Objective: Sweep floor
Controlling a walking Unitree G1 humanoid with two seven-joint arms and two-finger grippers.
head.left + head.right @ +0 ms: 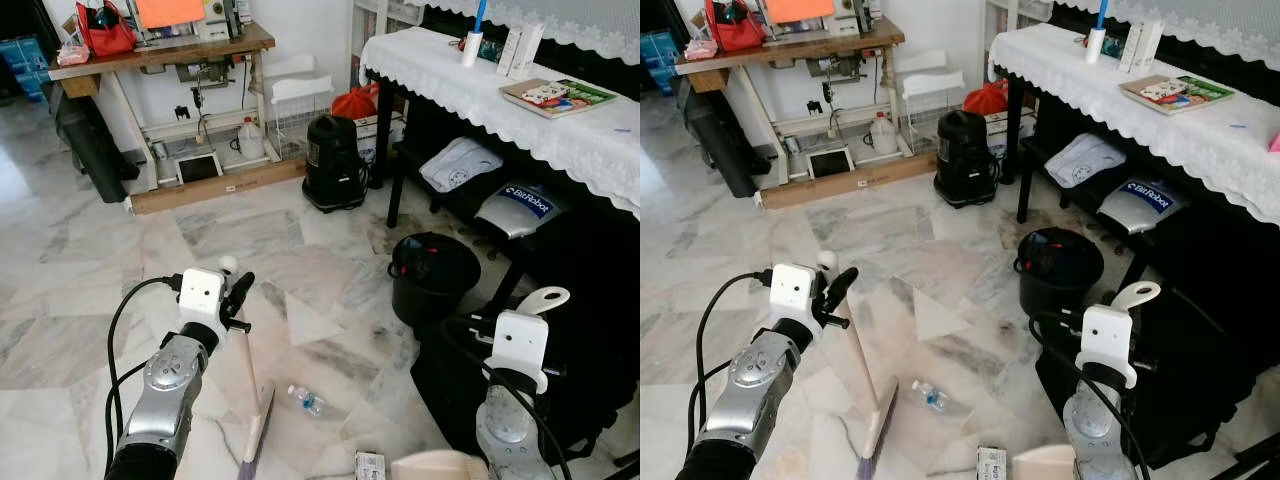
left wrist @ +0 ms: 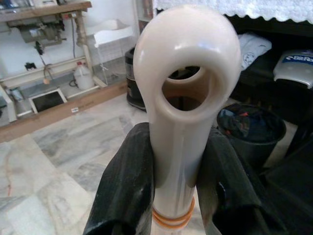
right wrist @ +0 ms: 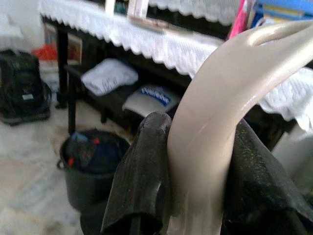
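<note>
1. Broom [image 1: 252, 400] standing tilted on the marble floor [image 1: 90, 250], cream handle rising to the left end effector [image 1: 232, 292], bristle head low near the frame's bottom edge.
2. Clamped shut on the broom's handle just below its looped top, black fingers [image 2: 122, 181] pressing either side; probably gripped high for a long sweeping reach.
3. Cream stick, orange ring near the grip, pale head with purple bristle tips.
4. Right end effector [image 1: 530, 312] closed around the curved cream handle of a dustpan [image 1: 440, 464], pan held low, likely ready to receive debris.
5. Bottle [image 1: 307, 400] lying on the floor just beside the broom head; small box [image 1: 369, 465] nearer the pan.
6. Black bin [image 1: 434, 275] beyond, beside the cloth-covered table [image 1: 560, 130].
</note>
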